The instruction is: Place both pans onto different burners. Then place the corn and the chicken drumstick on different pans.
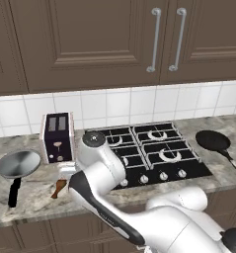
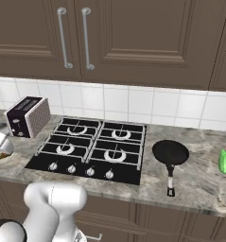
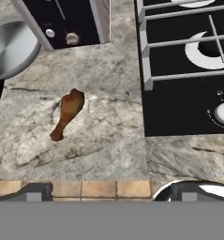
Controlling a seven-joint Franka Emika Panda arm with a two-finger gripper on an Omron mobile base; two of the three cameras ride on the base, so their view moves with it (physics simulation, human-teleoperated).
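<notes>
You're looking at the marble counter (image 1: 35, 195) with the black four-burner gas hob (image 1: 154, 170) set into it, every burner (image 1: 170, 156) bare under its grate. By my read nothing on the task is done yet: neither pan sits on a burner, and no food is in a pan.

Next in size, the toaster (image 1: 57, 137) stands on the counter just left of the hob. Left of that, the silvery-grey pan (image 1: 19, 164) rests on the counter, its black handle pointing toward the near edge. Over on the right side of the hob you've got the all-dark pan (image 2: 170, 152) on the counter, handle toward you, well apart from the first pan. So both pans have to travel onto separate burners before any food goes in.

Far right, near the edge of the right base view, a small green item (image 2: 225, 161) sits on the counter; it may be the corn in its husk, but it's too small to say for sure.

Smallest thing: the chicken drumstick (image 3: 67, 113) lies flat on the marble between the silvery pan and the hob's near left corner, just in front of the toaster.

Your gripper (image 3: 111, 192) hovers above that patch of counter, drumstick off to one side of its line. Its fingers are spread as wide as they go, with nothing between them and nothing touched.
</notes>
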